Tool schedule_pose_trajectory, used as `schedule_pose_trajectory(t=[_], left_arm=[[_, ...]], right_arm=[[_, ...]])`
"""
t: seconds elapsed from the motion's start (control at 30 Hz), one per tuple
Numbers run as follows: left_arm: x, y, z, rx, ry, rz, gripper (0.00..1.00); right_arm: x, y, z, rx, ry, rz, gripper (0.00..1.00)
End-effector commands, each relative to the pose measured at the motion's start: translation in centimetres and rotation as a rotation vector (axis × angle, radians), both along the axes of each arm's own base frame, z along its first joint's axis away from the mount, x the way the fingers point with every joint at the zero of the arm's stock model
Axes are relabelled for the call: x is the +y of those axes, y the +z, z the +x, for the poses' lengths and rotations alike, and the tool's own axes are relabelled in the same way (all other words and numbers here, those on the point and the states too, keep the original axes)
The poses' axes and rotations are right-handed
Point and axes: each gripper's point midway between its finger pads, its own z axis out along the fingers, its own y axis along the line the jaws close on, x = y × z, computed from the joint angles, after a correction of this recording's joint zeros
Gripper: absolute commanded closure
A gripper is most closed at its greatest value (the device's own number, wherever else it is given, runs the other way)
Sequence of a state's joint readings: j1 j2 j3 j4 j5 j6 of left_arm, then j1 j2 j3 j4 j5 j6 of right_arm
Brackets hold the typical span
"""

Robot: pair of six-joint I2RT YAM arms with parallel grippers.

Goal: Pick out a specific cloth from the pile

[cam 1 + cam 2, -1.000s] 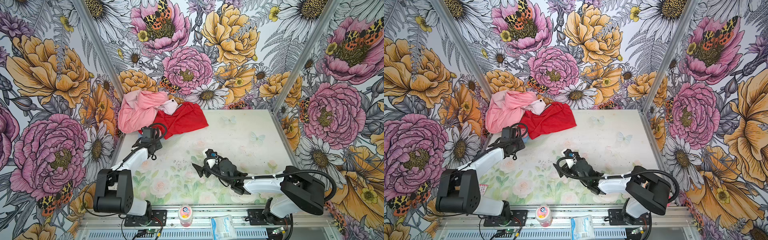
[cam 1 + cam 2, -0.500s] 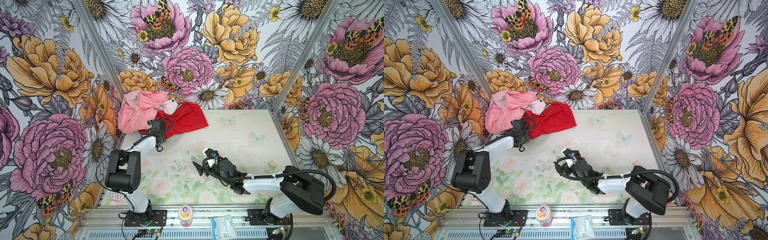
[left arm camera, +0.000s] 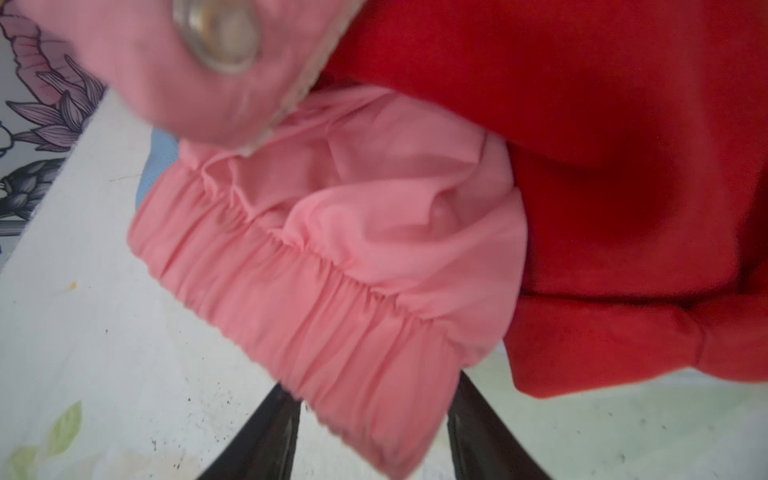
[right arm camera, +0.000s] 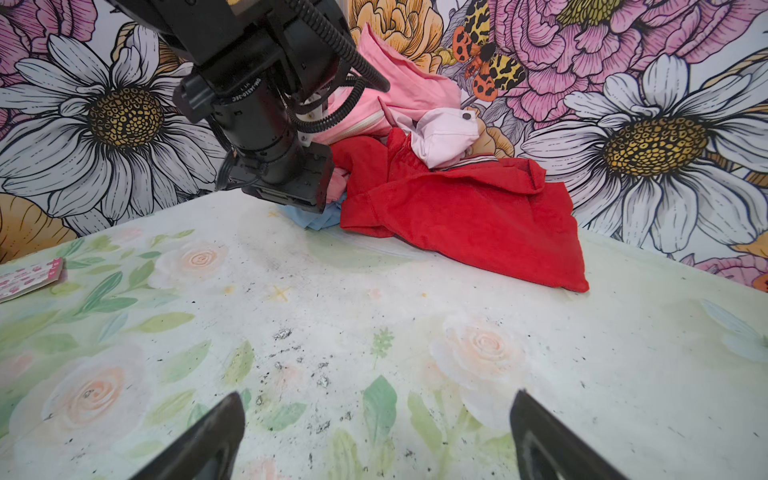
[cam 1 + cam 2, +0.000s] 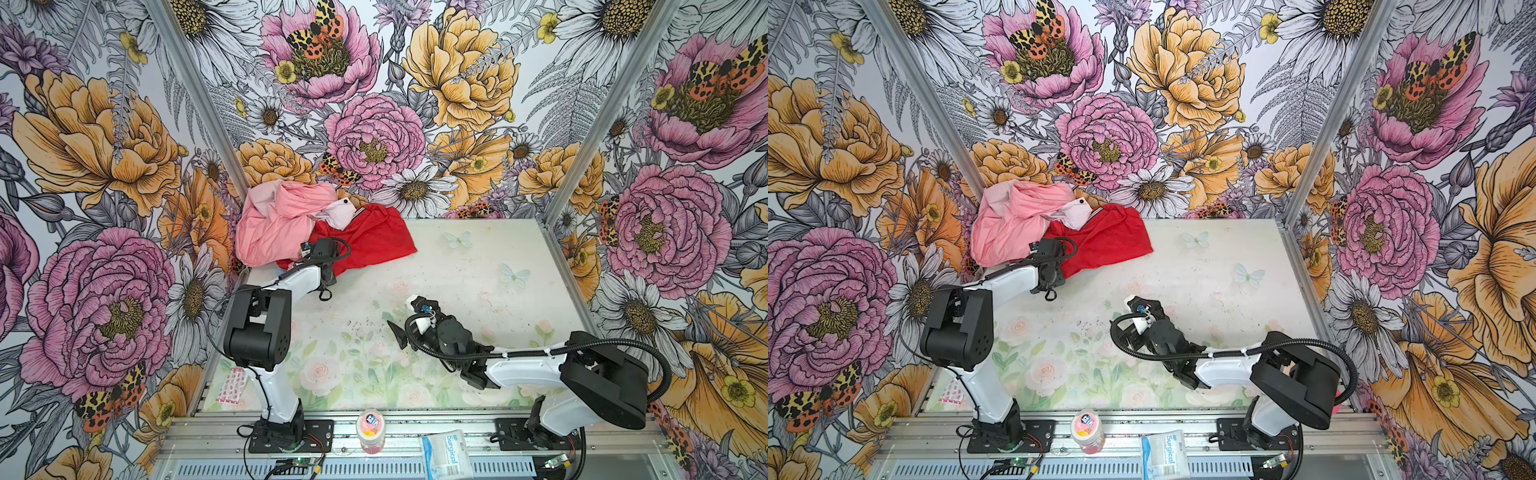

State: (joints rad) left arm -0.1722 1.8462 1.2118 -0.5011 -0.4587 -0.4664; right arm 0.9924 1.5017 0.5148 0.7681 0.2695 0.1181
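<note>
I see my left gripper (image 3: 374, 388), jaws parted with the pink jacket's (image 5: 274, 220) elastic cuff (image 3: 291, 316) loose between them, at the pile (image 5: 1025, 237) in the table's (image 5: 478, 266) far left corner, where the sky-blue cloth (image 4: 322, 218) peeks out beneath jacket and red shirt (image 4: 465, 208); my right gripper (image 4: 374, 432) hangs wide open over mid-table.

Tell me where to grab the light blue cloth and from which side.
Pinch the fold of the blue cloth peeking out at table level, between the pink jacket and the red shirt. Come in low from the open table side: the rest lies buried under both, so a grab from above would likely catch them.
</note>
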Motion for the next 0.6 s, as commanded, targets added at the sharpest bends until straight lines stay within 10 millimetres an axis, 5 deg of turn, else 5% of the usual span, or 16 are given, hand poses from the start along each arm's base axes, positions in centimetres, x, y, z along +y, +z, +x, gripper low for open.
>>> schedule_pose_trajectory(t=[0.0, 0.27, 0.47, 0.57], left_arm=[[0.8, -0.7, 0.7, 0.014, 0.048, 0.019, 0.42], [1.0, -1.5, 1.6, 0.038, 0.071, 0.043, 0.46], [1.5, -1.1, 1.2, 0.047, 0.095, 0.06, 0.85], [1.9, 0.6, 0.8, 0.013, 0.099, 0.09, 1.0]], right_arm=[[-0.4, 1.2, 0.9, -0.027, -0.038, 0.019, 0.0], [-1.0, 1.4, 1.3, -0.028, -0.058, 0.026, 0.01], [-1.5, 1.4, 1.6, -0.029, -0.074, 0.027, 0.0], [-1.8, 1.4, 1.8, -0.029, -0.083, 0.027, 0.01]])
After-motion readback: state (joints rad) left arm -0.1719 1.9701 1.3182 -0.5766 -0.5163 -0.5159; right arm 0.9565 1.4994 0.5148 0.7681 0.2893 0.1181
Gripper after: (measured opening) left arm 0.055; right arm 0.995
